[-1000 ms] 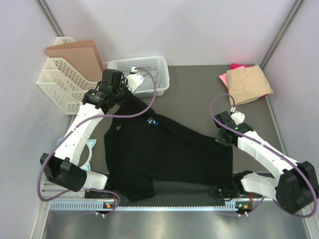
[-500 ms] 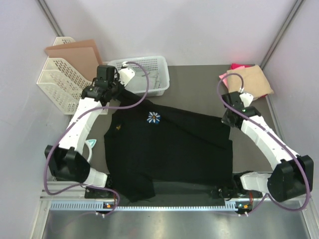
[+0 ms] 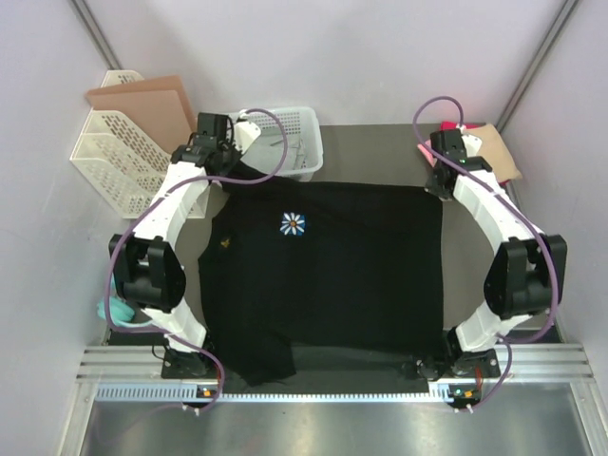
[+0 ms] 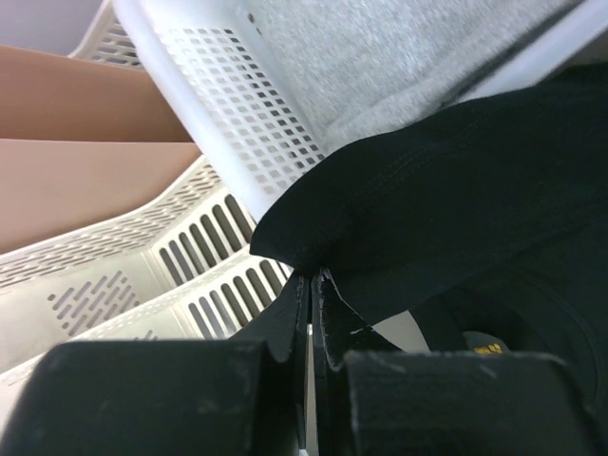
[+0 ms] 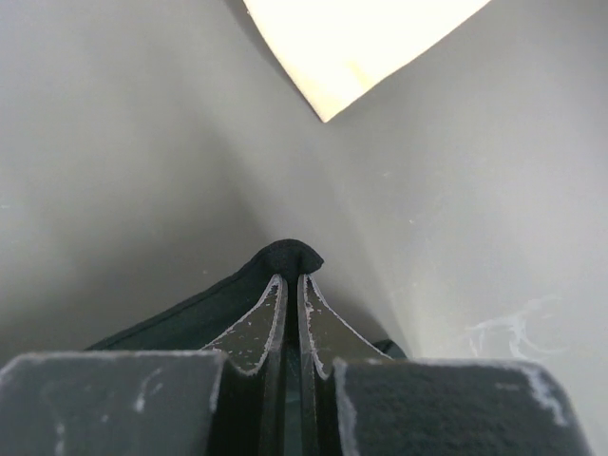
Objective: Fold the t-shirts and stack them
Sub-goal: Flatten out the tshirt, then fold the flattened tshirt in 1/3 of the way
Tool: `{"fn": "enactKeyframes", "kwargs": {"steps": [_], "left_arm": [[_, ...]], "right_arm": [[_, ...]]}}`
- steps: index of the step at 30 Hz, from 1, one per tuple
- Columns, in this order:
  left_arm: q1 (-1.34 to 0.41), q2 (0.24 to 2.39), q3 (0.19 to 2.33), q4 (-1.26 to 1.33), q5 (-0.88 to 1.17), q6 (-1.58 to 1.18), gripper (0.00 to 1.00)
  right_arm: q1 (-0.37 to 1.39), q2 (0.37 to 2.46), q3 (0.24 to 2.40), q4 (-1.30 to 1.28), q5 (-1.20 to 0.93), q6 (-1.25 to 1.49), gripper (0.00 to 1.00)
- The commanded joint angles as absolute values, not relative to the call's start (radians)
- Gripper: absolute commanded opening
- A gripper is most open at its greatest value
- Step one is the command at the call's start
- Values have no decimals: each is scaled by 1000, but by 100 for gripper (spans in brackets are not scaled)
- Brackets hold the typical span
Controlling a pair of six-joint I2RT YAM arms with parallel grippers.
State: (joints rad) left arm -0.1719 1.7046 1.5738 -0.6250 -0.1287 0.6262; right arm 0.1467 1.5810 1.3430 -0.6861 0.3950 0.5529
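The left end effector point(image 4: 312, 277) and right end effector point(image 5: 292, 278) pinch soft black t-shirt point(image 3: 332, 275) corners.

black t-shirt point(image 3: 323, 275) with blue-and-white print point(image 3: 294, 224), tan shirt point(image 3: 503, 157), white mesh basket point(image 3: 302, 111), brown cardboard point(image 3: 142, 100)

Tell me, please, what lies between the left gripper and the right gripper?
The black t-shirt, its far edge stretched from left gripper to right gripper, in the top view.

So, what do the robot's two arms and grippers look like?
The left arm and right arm have white links, black joints and looping purple cables. The left gripper and right gripper have black tapered fingers, scuffed whitish on the right.
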Motion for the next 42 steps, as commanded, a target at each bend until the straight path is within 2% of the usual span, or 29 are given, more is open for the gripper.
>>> {"fn": "enactKeyframes", "kwargs": {"steps": [1, 12, 16, 23, 42], "left_arm": [[-149, 1693, 1629, -540, -210, 666, 0], [-94, 1853, 1865, -632, -238, 709, 0], [-107, 1864, 1871, -666, -219, 701, 0], [-172, 1750, 1746, -718, -192, 736, 0], [-252, 1413, 1384, -865, -81, 655, 0]], "right_arm": [[126, 1666, 1442, -681, 423, 512, 0], [112, 1769, 1603, -735, 443, 488, 0], [107, 1761, 1612, -741, 449, 479, 0], [104, 1717, 1577, -767, 457, 488, 0], [115, 1510, 1295, -781, 486, 543, 0]]}}
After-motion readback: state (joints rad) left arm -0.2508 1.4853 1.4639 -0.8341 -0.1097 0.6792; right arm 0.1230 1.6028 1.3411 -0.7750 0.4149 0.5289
